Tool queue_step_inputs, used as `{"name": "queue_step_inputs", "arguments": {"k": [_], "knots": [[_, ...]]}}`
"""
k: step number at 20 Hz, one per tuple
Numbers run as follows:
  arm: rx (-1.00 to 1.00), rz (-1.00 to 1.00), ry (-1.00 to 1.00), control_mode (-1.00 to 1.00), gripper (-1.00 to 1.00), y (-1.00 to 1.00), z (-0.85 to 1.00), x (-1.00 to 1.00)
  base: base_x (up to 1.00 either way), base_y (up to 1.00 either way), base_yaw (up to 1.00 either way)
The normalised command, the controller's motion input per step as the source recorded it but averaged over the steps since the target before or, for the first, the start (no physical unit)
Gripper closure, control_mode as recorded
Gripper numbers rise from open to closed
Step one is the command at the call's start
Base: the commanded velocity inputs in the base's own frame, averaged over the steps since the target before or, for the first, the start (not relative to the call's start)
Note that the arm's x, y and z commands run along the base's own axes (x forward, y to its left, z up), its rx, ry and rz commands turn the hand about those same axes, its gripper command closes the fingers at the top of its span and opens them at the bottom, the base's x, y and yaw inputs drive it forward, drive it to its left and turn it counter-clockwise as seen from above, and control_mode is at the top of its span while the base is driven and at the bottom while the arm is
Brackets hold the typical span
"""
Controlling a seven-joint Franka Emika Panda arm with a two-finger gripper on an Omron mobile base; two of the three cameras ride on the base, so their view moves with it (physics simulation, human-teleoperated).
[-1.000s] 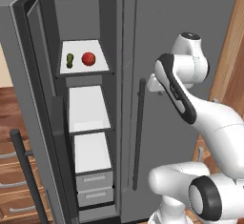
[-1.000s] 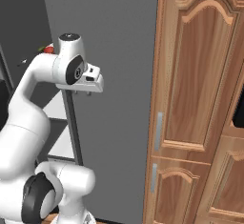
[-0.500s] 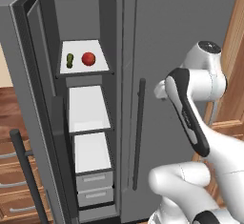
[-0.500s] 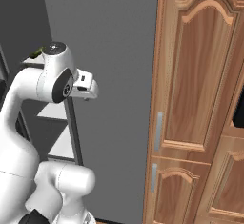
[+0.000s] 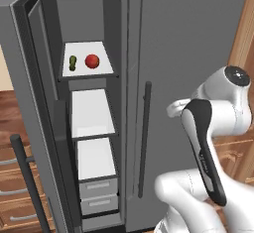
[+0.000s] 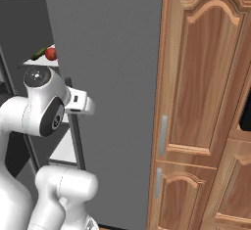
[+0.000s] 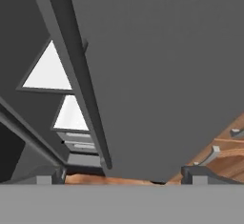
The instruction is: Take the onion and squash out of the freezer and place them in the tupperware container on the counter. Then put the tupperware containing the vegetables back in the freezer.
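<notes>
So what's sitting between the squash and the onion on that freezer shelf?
Nothing. In the left base view the squash and the onion lie side by side, apart, with bare white shelf between them.

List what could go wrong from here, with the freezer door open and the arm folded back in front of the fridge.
1. The small round red onion and the dark green elongated squash lie close together on the top white shelf; reaching for one could knock the other off.
2. The open grey freezer door stands beside the reach path, so the arm might clip it.
3. The gripper, jaws open, faces the long dark bar handle and could snag it.
</notes>
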Motion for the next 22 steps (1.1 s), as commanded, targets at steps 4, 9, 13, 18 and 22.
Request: {"name": "queue_step_inputs", "arguments": {"k": [4, 9, 13, 18, 22], "knots": [[0.00, 0.00, -0.01, 1.00, -1.00, 0.00, 0.00, -0.26, -0.06, 0.01, 0.00], [0.00, 0.00, 0.00, 1.00, -1.00, 0.00, 0.00, 0.00, -0.11, 0.35, 0.00], [0.00, 0.00, 0.00, 1.00, -1.00, 0.00, 0.00, 0.00, 0.00, 0.62, 0.00], [0.00, 0.00, 0.00, 1.00, -1.00, 0.00, 0.00, 0.00, 0.05, 0.41, 0.00], [0.00, 0.00, 0.00, 1.00, -1.00, 0.00, 0.00, 0.00, 0.23, 0.30, 0.00]]}}
